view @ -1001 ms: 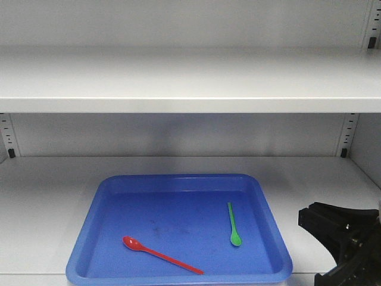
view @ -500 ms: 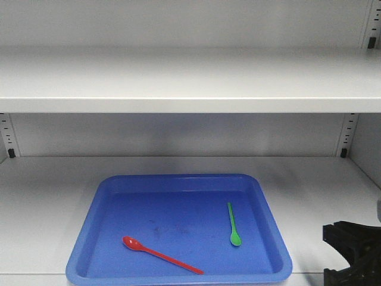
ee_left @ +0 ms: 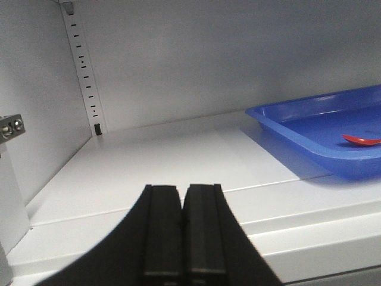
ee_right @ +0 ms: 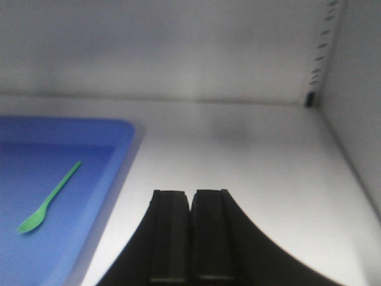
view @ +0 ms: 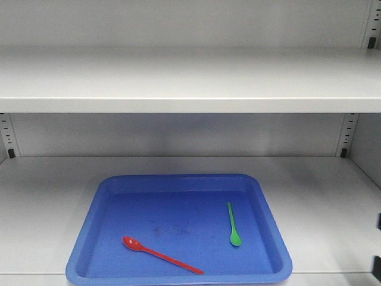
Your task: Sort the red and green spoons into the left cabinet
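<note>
Lying apart in the blue tray (view: 89, 229): red spoon (view: 161, 255), green spoon (view: 233, 224); both hands pressed together, empty.

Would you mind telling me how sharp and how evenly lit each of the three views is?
Front view: sharp and evenly lit, soft shadow under the upper shelf, faint glare on the blue tray rim. Left wrist view: tray and red spoon fairly crisp, the left gripper a dark near blur. Right wrist view: soft overall, the green spoon blurred, the right gripper dark.
</note>
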Controlling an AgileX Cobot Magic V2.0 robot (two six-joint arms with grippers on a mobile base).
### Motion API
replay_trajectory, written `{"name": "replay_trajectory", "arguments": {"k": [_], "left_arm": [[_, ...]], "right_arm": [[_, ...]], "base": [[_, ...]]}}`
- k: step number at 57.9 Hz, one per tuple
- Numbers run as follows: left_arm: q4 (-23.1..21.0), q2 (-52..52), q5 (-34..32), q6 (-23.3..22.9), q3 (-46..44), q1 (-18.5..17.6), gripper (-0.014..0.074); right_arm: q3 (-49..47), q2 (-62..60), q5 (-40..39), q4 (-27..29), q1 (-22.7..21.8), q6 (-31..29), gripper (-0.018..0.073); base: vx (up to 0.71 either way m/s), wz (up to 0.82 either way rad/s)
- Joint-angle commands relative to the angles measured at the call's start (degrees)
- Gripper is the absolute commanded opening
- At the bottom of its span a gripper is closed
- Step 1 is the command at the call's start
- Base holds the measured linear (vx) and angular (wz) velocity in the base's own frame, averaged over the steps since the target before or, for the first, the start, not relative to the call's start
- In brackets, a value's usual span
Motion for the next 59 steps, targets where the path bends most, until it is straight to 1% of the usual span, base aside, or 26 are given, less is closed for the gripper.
{"name": "replay_trajectory", "arguments": {"k": [1, 7, 11, 21, 30, 33, 35, 39, 59], "left_arm": [[0.0, -1.1, -4.1, -0.4, 0.9, 0.1, -0.0001], [0.0, -1.1, -4.1, -0.4, 0.9, 0.1, -0.0001], [0.0, -1.1, -4.1, -0.4, 0.9, 0.1, -0.0001], [0.0, -1.1, -4.1, -0.4, 0.9, 0.1, -0.0001], [0.0, -1.1, -4.1, -0.4, 0.9, 0.1, -0.0001], [0.0, -1.1, -4.1, -0.4, 0.9, 0.1, -0.0001], [0.0, -1.1, -4.1, -0.4, 0.9, 0.1, -0.0001], [0.0, -1.1, -4.1, -0.4, 0.9, 0.1, -0.0001], [0.0, -1.1, -4.1, -0.4, 0.9, 0.1, -0.0001]], "right_arm": [[3.4, -4.8, -10.6, -1.0, -1.8, 0.1, -0.0003], [10.6, -11.0, -15.6, -1.2, -1.9, 0.2, -0.0003], [15.3, -15.5, -17.3, -1.1, -1.9, 0.4, -0.0003], [26.1, -27.7, -17.3, -1.0, -1.9, 1.8, -0.0003], [32.3, -36.9, -15.7, -1.0, -1.9, 1.8, -0.0003], [33.3, -39.7, -14.7, -1.0, -1.9, 1.8, -0.0003], [33.2, -41.8, -11.1, -1.0, -1.9, 1.8, -0.0003], [33.2, -44.1, -8.1, -1.0, -2.0, 1.7, -0.0003], [33.2, -43.5, -7.1, -0.8, -1.9, 1.5, -0.0003]], "base": [[0.0, 0.0], [0.0, 0.0], [0.0, 0.0], [0.0, 0.0], [0.0, 0.0], [0.0, 0.0], [0.0, 0.0], [0.0, 0.0], [0.0, 0.0]]}}
